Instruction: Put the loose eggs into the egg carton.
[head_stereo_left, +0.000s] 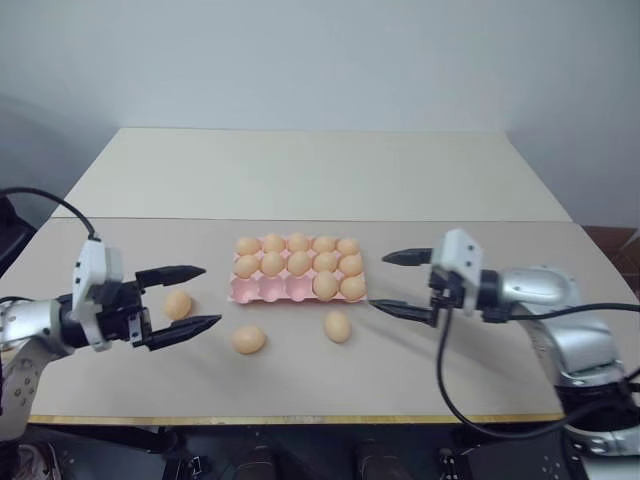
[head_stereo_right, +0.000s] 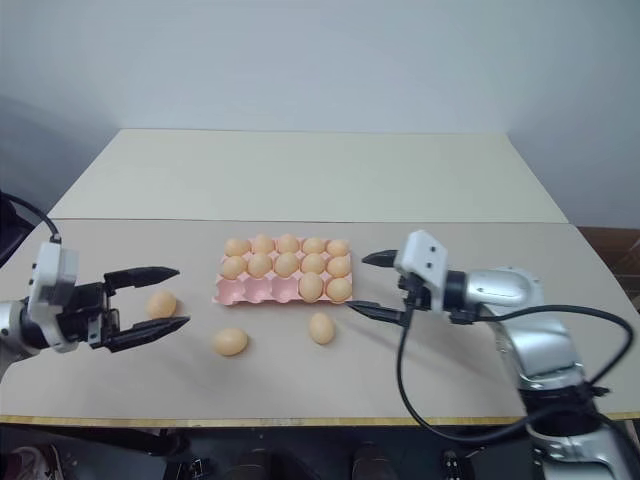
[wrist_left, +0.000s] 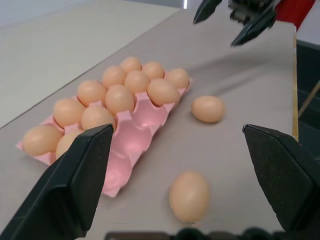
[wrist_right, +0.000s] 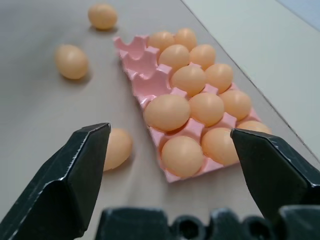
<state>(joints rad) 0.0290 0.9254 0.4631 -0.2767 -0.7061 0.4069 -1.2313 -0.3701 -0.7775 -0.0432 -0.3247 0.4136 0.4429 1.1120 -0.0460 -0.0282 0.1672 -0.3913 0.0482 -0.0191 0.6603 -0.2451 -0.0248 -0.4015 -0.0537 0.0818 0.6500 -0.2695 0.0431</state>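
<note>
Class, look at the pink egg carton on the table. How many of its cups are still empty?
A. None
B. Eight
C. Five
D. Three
D. The egg carton has its two far rows full and two eggs in the near row, so three near-row cups stand empty, matching the three loose eggs lying on the table.

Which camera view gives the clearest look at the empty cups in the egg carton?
The left wrist view: the egg carton lies close, its three empty cups facing the camera beside the filled ones. The right wrist view shows the same cups at the carton's far end. Both eye views show them small, in the near row's left part.
</note>
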